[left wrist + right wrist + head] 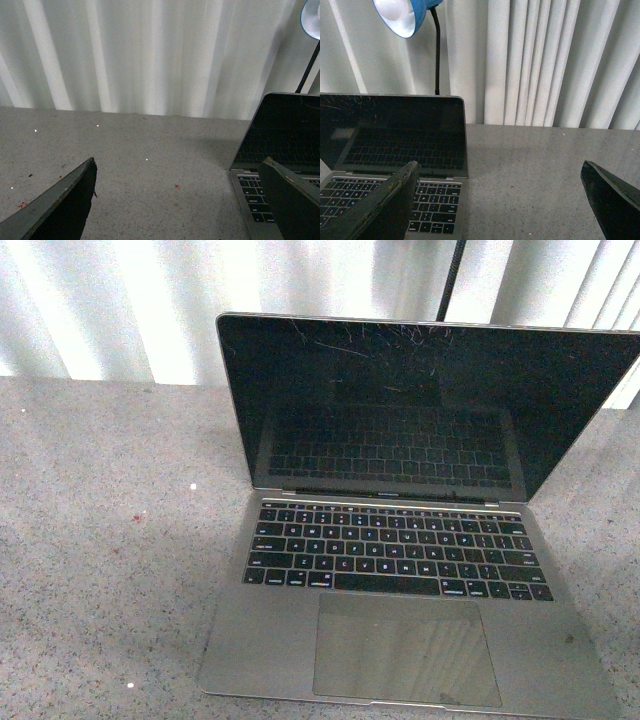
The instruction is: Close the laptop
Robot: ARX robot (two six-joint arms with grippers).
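Observation:
The laptop (400, 570) stands open on the grey speckled table (110, 540), its scratched black screen upright and tilted slightly back, black keys and large trackpad facing me. Neither arm shows in the front view. In the left wrist view my left gripper (180, 185) is open and empty over bare table, with the laptop (280, 145) beside one finger. In the right wrist view my right gripper (500, 187) is open and empty, one finger (385, 205) in front of the laptop's keyboard (435, 205), the other over bare table.
White pleated curtains (130, 300) hang behind the table. A blue desk lamp (402, 15) on a black gooseneck stands behind the laptop. Small red and white specks (176, 186) dot the table to the laptop's left.

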